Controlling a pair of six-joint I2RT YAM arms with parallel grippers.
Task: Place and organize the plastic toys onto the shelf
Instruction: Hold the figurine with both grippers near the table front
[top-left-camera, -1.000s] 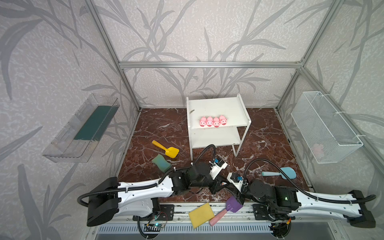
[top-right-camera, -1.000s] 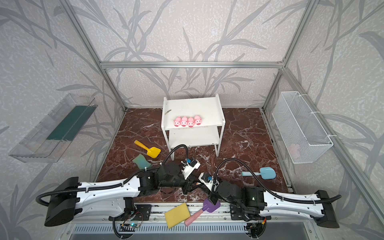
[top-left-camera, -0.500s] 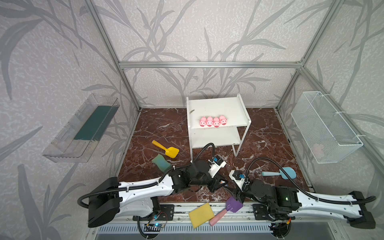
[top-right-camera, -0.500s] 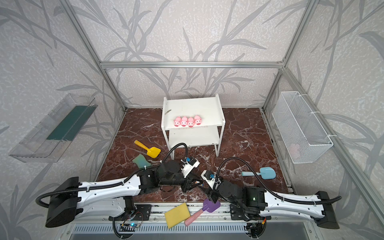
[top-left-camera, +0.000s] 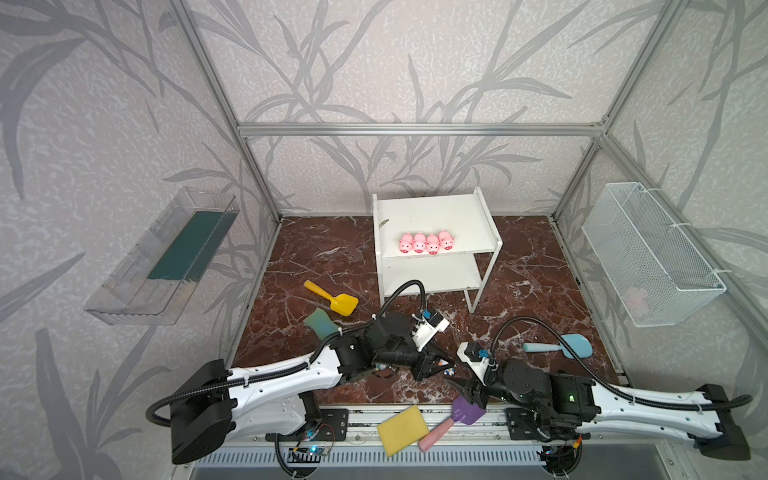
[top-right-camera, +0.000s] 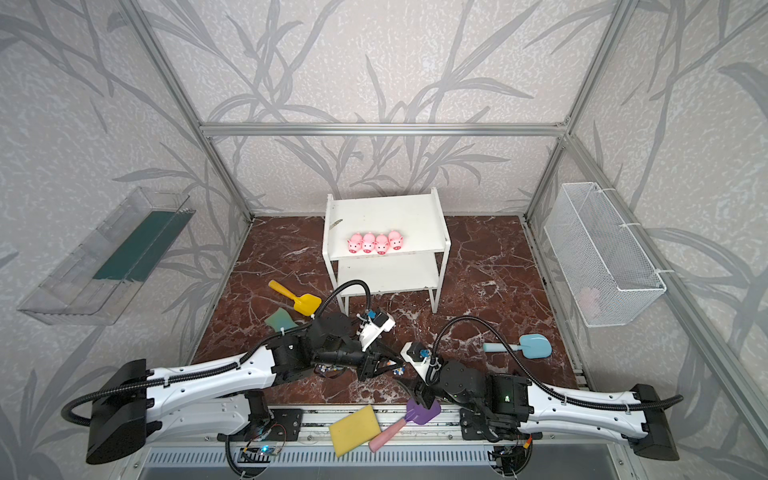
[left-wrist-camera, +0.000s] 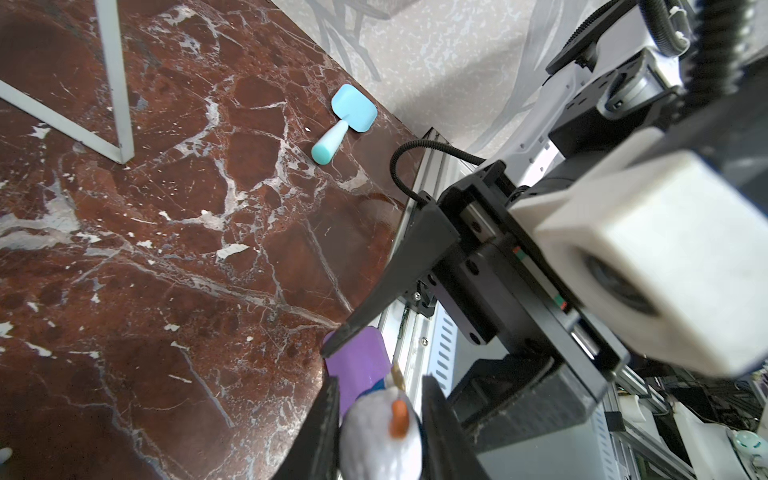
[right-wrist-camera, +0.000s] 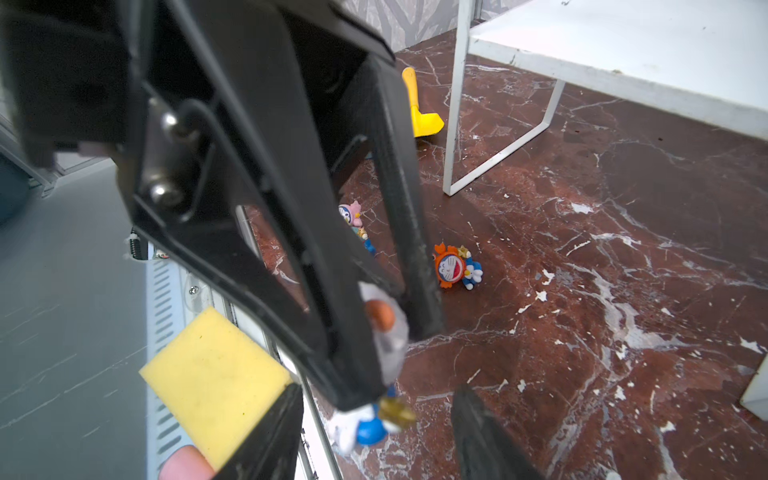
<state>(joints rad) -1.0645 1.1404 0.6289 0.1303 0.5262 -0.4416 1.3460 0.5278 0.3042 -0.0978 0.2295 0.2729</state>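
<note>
Red-brown marble floor (top-left-camera: 332, 266), leaf-print walls. White shelf (top-left-camera: 432, 212) at the back, with four pink pigs (top-left-camera: 426, 242) in a row along the front edge of its top board.

Well in front of the shelf, the left gripper (left-wrist-camera: 380, 386) is clamped on a white-blue figurine (left-wrist-camera: 380, 436) with an orange nose. The right gripper (top-left-camera: 465, 390) is just beside it, jaws apart, holding nothing.

An orange figurine (right-wrist-camera: 453, 266) lies on the floor near the shelf's leg.

Judgement: hard, glossy, very light and rounded, so apt to twist; pinch across the body's widest part.
</note>
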